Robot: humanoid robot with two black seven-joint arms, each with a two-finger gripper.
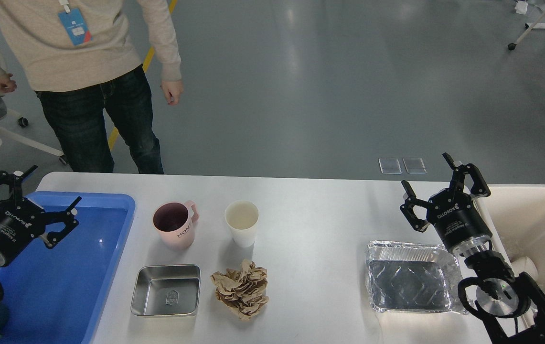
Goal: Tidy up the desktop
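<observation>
The white-grey desktop (310,229) holds a pink mug (175,231), a white paper cup (242,222), a steel square tray (166,290), a crumpled brown paper ball (241,288) and a foil tray (411,283). My left gripper (31,188) is open and empty above the far left corner of the blue tray (62,272). My right gripper (427,172) is open and empty, raised behind the foil tray near the beige bin (530,215).
A person (86,71) in a beige sweater and dark jeans stands just beyond the desktop's far left edge. The beige bin on the right holds a paper cup (525,267) and a foil tray. Wheeled chair legs (539,28) stand far right on the floor.
</observation>
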